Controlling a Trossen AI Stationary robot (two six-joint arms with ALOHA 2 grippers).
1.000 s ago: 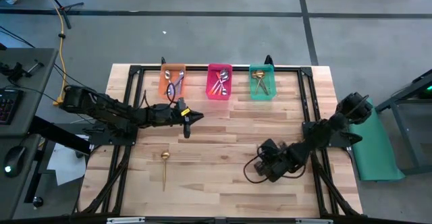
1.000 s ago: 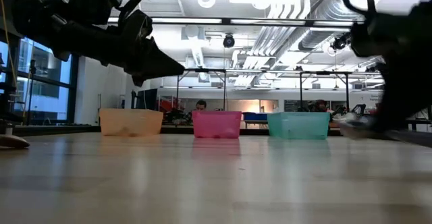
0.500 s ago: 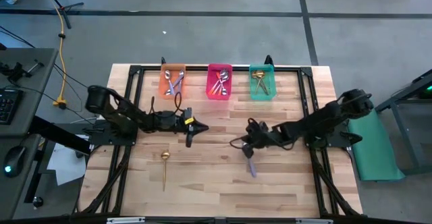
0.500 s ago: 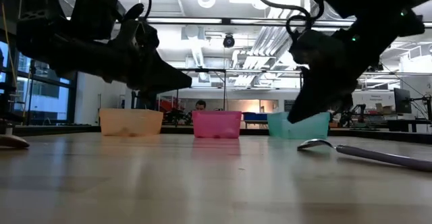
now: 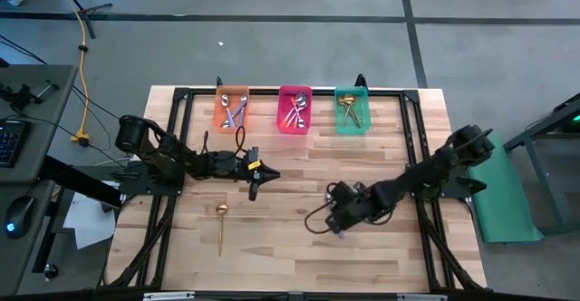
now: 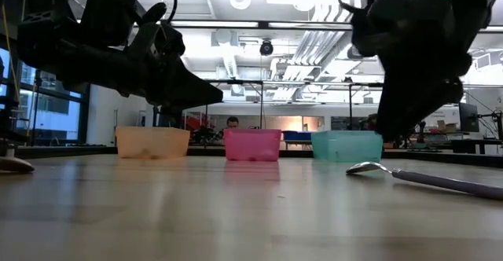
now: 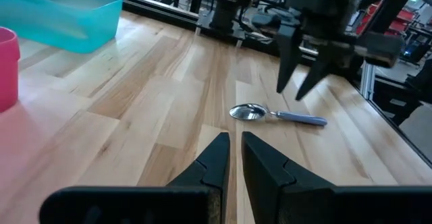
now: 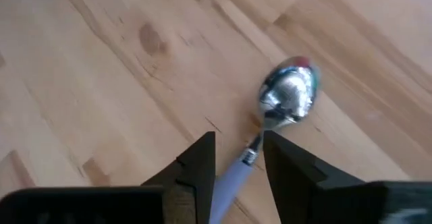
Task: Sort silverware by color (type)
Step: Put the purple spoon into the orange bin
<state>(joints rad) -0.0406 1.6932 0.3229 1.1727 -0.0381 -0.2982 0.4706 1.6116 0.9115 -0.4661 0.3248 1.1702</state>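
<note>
Purple-handled silver spoon (image 8: 280,113) flat on pale wood table (image 5: 290,247), handle end hidden between parted right gripper (image 8: 237,153) fingers, ungrasped, left gripper (image 7: 231,158) nearly closed, empty.

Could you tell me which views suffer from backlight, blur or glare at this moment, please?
Low view: bright ceiling lights behind turn both arms into dark silhouettes, and the near table is soft. Right wrist view: the purple-handled spoon is slightly blurred, its bowl catching glare, with the handle between the right gripper fingers. Left wrist view: the right gripper reads blurred farther off. High view: evenly lit.
</note>
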